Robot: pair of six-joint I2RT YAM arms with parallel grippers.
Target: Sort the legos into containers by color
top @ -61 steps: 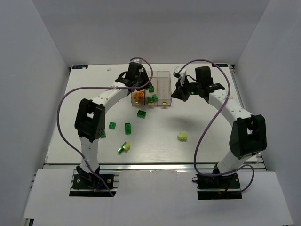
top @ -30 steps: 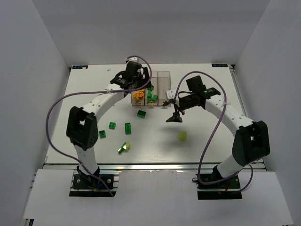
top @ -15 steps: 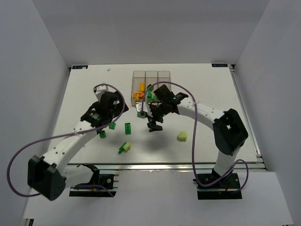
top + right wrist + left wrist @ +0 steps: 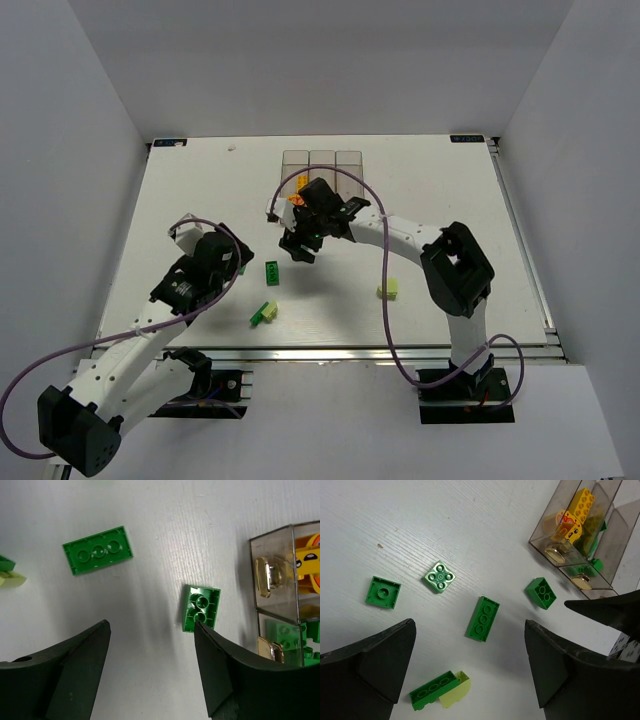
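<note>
Here the white table (image 4: 450, 200) is carrying the whole job, with both arms reaching in over it. The right arm is stretching across to the near end of the containers (image 4: 322, 158). The right gripper (image 4: 150, 625) is hovering there with its jaws spread wide and gripping nothing. The left gripper (image 4: 470, 625) is hanging over the loose pieces on the left, also gaping wide and empty.

In the containers, the left one is holding orange and yellow pieces (image 4: 575, 515) and the middle one is holding green.

On the table, a long green brick (image 4: 482, 618) is lying between the left fingers in the left wrist view. Two flat green squares (image 4: 439, 576) are sitting near it, and a green and pale pair (image 4: 440, 690) is lying closer in. A pale brick (image 4: 388, 289) is resting well apart on the right.

The small green brick (image 4: 201, 608) is lying just beside the containers, close to the right finger. That looks like the piece being reached for. The right gripper likely needs shifting to centre over it before lowering, closing, and carrying it to the green container.
</note>
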